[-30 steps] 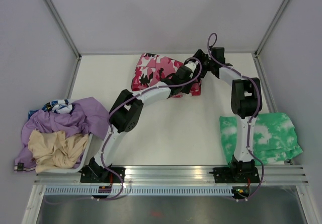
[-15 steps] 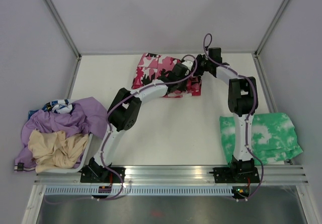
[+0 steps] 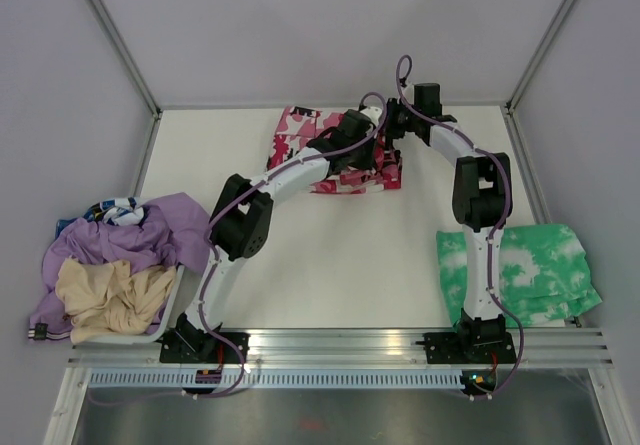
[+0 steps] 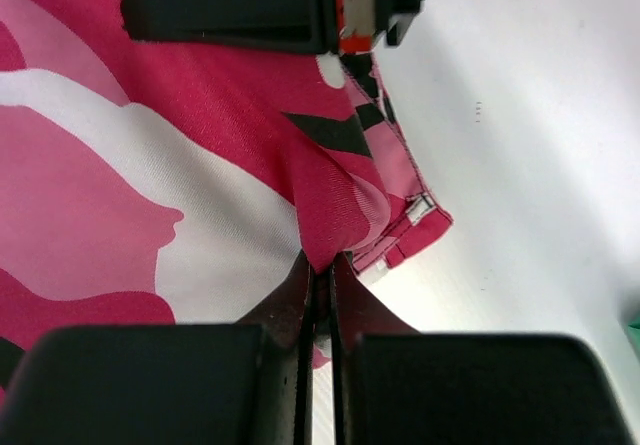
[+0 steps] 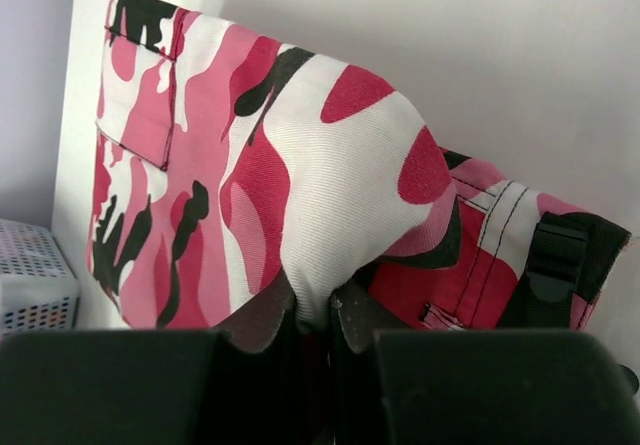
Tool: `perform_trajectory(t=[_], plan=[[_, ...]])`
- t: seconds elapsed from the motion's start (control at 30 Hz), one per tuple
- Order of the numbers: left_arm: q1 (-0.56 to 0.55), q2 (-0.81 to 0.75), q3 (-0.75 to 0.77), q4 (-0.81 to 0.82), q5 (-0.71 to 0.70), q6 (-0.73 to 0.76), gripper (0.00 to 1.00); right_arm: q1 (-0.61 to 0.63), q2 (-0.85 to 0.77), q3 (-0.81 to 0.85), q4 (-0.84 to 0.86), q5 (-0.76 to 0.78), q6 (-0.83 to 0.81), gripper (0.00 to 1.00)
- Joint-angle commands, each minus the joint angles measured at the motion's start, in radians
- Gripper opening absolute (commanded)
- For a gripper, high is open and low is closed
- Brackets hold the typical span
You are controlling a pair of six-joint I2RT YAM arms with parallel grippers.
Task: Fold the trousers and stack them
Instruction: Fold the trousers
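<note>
Trousers (image 3: 298,135) in pink, red, white and black camouflage lie folded at twelve o'clock on the white table (image 3: 330,255), close to the far wall. From above, both arms reach over them and cover their middle and right part, so the outline there is hard to make out, and the two grippers sit so close together that they cannot be told apart in that view.

The left wrist camera shows the left gripper (image 4: 320,295) with its jaws narrowed to a slit, pinching a fold of the cloth beside a stitched corner. The trousers run off the frame at nine o'clock. A black block at twelve o'clock is cut off by the edge.

The right wrist camera shows the right gripper (image 5: 318,310) nipping a raised ridge of the cloth between nearly closed jaws. A black ridged piece (image 5: 555,255) at three o'clock is too unclear to name. A white perforated basket (image 5: 30,275) is partly cut off at eight o'clock.

A green-and-white garment (image 3: 540,265) lies at four o'clock, partly behind the right arm. Lilac (image 3: 160,230) and beige (image 3: 105,295) clothes are heaped at eight o'clock.
</note>
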Motion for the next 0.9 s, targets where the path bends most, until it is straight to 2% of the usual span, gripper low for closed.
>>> perform_trajectory(t=[0.0, 0.17, 0.43, 0.53, 0.6, 0.63, 0.7, 0.73, 0.77, 0.83, 0.87], plan=[[-0.033, -0.047, 0.084, -0.083, 0.184, -0.058, 0.02, -0.004, -0.046, 0.048, 0.019, 0.037, -0.099, 0.17], [-0.033, -0.046, 0.082, -0.086, 0.267, -0.039, 0.02, -0.010, -0.081, -0.021, 0.005, 0.103, -0.140, 0.18], [-0.033, 0.031, 0.148, -0.095, 0.420, -0.030, 0.03, -0.024, -0.025, -0.004, 0.002, 0.105, -0.132, 0.18], [-0.033, 0.051, 0.179, -0.136, 0.377, -0.038, 0.14, -0.022, -0.021, 0.013, -0.030, 0.114, -0.151, 0.25], [-0.033, 0.033, 0.193, -0.174, 0.340, -0.033, 0.27, -0.024, -0.038, 0.019, -0.047, 0.126, -0.171, 0.33], [-0.032, 0.019, 0.185, -0.179, 0.327, -0.026, 0.34, -0.027, -0.047, 0.019, -0.055, 0.133, -0.177, 0.42], [-0.030, -0.033, 0.171, -0.182, 0.315, -0.007, 0.48, -0.030, -0.080, 0.025, -0.061, 0.143, -0.188, 0.54], [-0.030, -0.050, 0.168, -0.190, 0.286, 0.002, 0.55, -0.033, -0.087, 0.033, -0.073, 0.146, -0.192, 0.70], [-0.027, -0.067, 0.168, -0.193, 0.269, -0.001, 0.63, -0.036, -0.100, 0.060, -0.085, 0.150, -0.195, 0.75], [-0.009, -0.117, 0.162, -0.195, 0.253, -0.030, 0.66, -0.039, -0.109, 0.097, -0.142, 0.159, -0.215, 0.87], [0.002, -0.133, 0.154, -0.193, 0.250, -0.048, 0.70, -0.041, -0.118, 0.132, -0.160, 0.166, -0.221, 0.89]])
